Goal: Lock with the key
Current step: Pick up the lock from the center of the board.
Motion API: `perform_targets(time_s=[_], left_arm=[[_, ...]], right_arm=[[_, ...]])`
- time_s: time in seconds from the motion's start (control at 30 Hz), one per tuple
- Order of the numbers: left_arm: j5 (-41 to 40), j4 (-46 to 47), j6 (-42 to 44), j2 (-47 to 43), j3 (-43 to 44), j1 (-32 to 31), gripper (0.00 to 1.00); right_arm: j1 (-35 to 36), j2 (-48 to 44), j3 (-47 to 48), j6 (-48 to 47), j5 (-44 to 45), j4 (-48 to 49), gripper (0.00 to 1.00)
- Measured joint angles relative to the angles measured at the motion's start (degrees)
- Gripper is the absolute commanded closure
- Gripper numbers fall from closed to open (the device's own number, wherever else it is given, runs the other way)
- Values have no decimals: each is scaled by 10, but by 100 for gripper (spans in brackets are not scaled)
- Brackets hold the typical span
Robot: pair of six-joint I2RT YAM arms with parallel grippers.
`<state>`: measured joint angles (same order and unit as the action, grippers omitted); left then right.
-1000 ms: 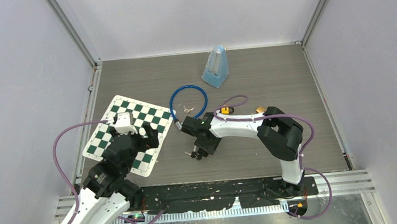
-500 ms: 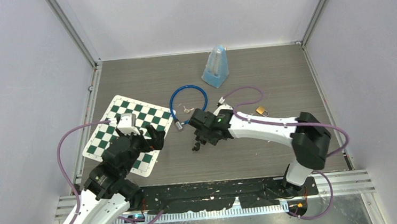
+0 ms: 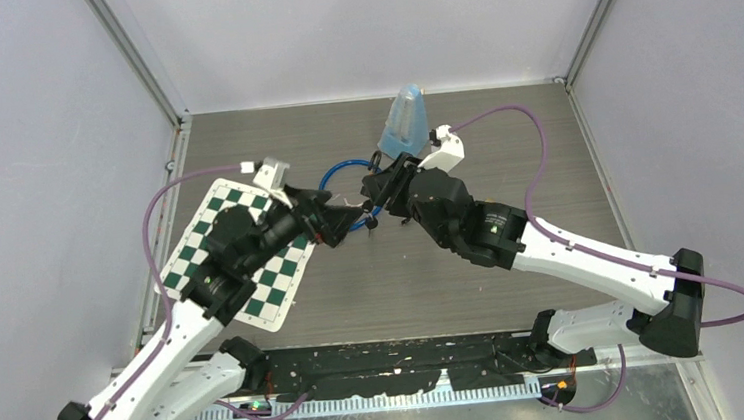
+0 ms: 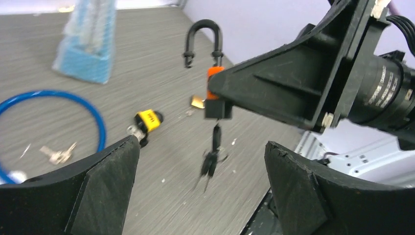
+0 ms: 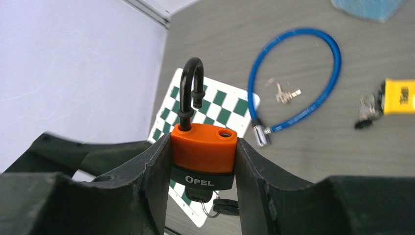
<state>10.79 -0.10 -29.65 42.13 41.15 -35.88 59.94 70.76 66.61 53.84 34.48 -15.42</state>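
Note:
An orange and black padlock [image 5: 204,149] is clamped between the fingers of my right gripper [image 5: 203,142], held above the table. Its black shackle [image 5: 191,88] stands open, the free end clear of its hole. A black-headed key [image 5: 201,196] sits in the lock's underside, and spare keys [image 5: 225,205] hang from its ring. In the left wrist view the padlock [image 4: 213,73] and the dangling keys [image 4: 209,164] hang just ahead of my left gripper [image 4: 200,142], which is open and touching nothing. From above, both grippers meet mid-table: left [image 3: 334,223], right [image 3: 387,194].
A blue cable lock [image 3: 350,172] with small silver keys [image 4: 56,154] inside its loop lies on the table. A yellow padlock [image 4: 148,120] and a brass padlock [image 4: 197,102] lie nearby. A green checkered mat [image 3: 241,250] is at the left, a blue pyramid-shaped case [image 3: 404,122] at the back.
My right arm has lifted the padlock off the table and swung it up and back. My left arm has risen from over the mat toward it, jaws still open.

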Motion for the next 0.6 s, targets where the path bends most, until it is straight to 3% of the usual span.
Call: perform_targets(time_s=[0.13, 0.27, 0.47, 0.6], left_arm=[[78, 39, -4, 104, 78, 0, 18], [139, 72, -18, 161, 116, 0, 19], [163, 144, -40, 172, 114, 0, 21], [156, 210, -45, 173, 109, 0, 30]], right_arm=[[0, -12, 0, -76, -3, 71, 80], [-2, -23, 0, -123, -1, 118, 80], [-5, -29, 22, -129, 2, 106, 80], [-12, -29, 59, -90, 1, 64, 79]])
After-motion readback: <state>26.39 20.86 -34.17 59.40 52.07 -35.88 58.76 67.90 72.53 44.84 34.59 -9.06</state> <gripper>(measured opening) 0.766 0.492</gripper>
